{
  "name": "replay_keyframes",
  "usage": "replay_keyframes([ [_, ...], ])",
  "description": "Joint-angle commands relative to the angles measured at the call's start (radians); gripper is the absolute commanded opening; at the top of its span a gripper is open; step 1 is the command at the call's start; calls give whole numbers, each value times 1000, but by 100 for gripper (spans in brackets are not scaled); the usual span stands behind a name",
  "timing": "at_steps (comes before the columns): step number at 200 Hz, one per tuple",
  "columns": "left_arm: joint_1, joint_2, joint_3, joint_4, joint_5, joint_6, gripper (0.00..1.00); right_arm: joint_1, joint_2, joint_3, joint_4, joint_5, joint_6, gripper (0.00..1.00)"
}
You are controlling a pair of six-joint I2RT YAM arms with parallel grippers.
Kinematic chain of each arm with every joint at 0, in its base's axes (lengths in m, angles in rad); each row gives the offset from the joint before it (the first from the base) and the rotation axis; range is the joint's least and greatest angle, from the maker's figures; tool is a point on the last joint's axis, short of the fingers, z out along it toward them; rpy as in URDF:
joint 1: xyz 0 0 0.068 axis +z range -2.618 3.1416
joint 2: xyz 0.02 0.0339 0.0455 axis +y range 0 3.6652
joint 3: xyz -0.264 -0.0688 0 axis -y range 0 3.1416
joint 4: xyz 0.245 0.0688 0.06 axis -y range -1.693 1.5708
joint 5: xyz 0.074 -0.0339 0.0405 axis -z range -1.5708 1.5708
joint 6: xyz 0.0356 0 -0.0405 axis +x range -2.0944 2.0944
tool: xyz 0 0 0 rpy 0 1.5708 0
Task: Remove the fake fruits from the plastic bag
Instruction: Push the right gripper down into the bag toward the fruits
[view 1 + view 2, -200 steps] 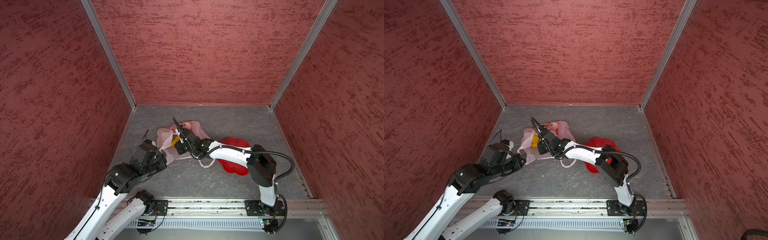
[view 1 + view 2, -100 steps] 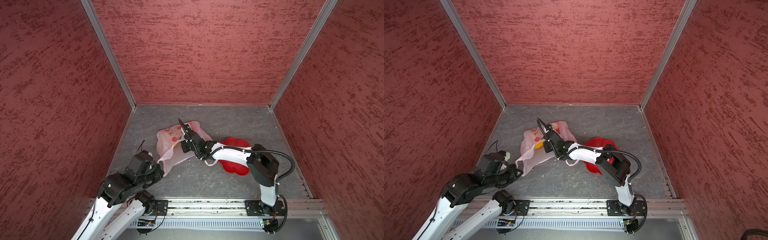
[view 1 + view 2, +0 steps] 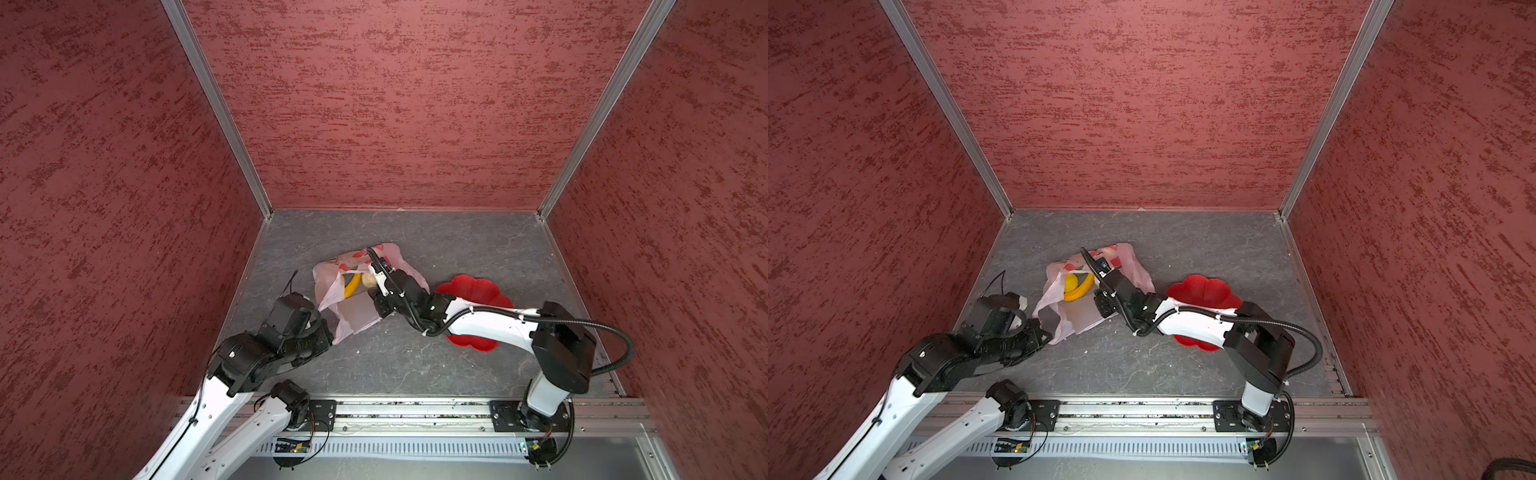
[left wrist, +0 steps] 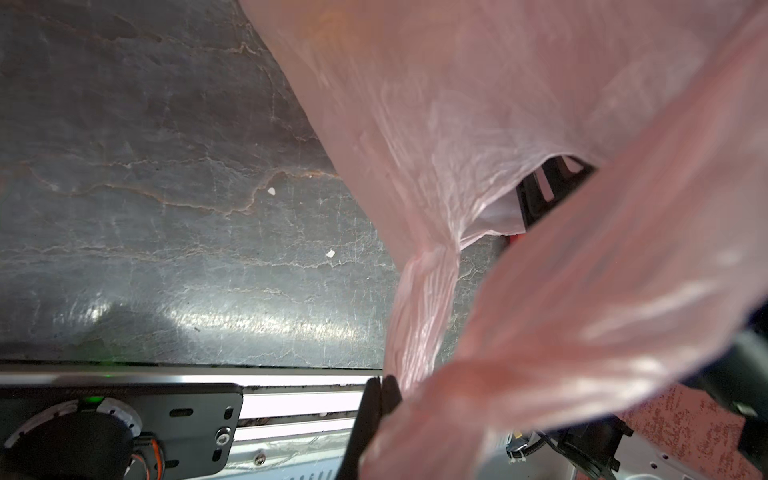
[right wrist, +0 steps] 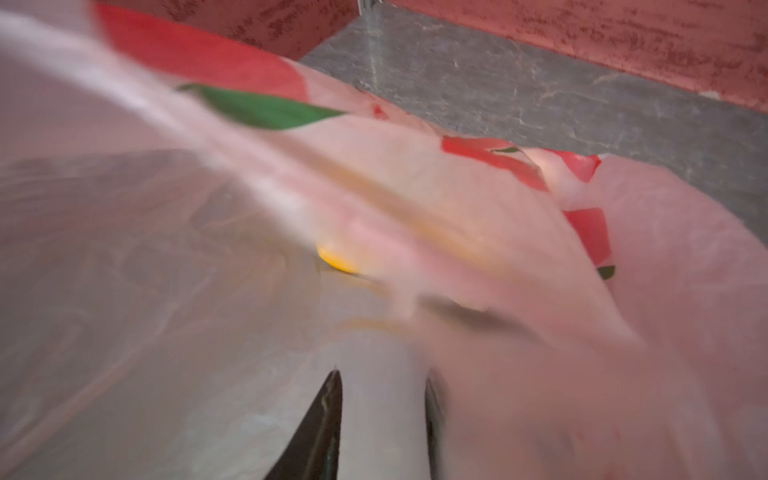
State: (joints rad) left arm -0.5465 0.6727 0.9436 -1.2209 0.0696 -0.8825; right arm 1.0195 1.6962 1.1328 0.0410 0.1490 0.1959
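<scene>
Top views bright and crisp, glare streak on the floor [image 4: 257, 324], plastic bag [image 5: 415, 208] partly blurred up close

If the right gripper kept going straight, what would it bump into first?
Probably the thin film of the plastic bag, right ahead of the right gripper. A yellow fruit lies just behind it, but the blur makes the depth unsure.

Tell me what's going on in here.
The left gripper is shut on a handle of the plastic bag, holding its mouth open. The right gripper, jaws apart, is at that mouth beside the banana. The banana is inside the bag; no fruit shows in the red dish.
</scene>
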Motion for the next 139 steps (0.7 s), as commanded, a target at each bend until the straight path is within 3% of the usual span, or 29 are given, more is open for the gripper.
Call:
replay_keyframes([
  [1, -4, 29, 63, 72, -36, 51, 3, 17, -40, -26, 61, -64, -93, 30],
  [39, 1, 63, 105, 87, -42, 84, 3, 25, 14, 11, 37, -139, -148, 13],
  [139, 27, 28, 87, 95, -28, 103, 3, 26, 268, 299, -211, -191, -219, 7],
])
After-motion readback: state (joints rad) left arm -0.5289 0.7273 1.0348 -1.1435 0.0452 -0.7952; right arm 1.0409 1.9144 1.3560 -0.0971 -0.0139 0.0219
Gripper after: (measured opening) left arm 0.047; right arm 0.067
